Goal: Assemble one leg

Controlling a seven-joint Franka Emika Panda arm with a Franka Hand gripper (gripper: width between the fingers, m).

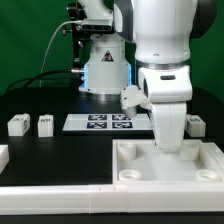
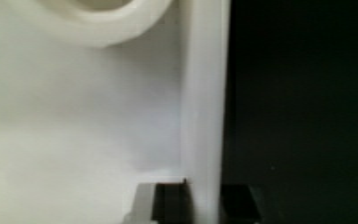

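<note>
A large white tray-like piece (image 1: 165, 187) is lying at the front of the dark bench (image 1: 45, 150). The white arm (image 1: 160, 40) is reaching down to its back wall.

Three small white block-like legs are standing loose on the bench behind the tray, each showing a black-and-white square marker. One leg (image 1: 17, 124) and a second leg (image 1: 44, 124) are sitting near each other towards the exterior view's left. A third leg (image 1: 196, 124) is showing just past the arm on the exterior view's right. The marker board (image 1: 108, 122) is lying between the two groups.

In the exterior view the tool (image 1: 168, 147) is hiding its own tips. The wrist view is showing the tool (image 2: 202, 205) with dark fingers (image 2: 171, 205) flanking the tray's thin upright wall (image 2: 204, 100), beside a round corner socket (image 2: 96, 15). I cannot tell whether the tool is pressing on the wall.
</note>
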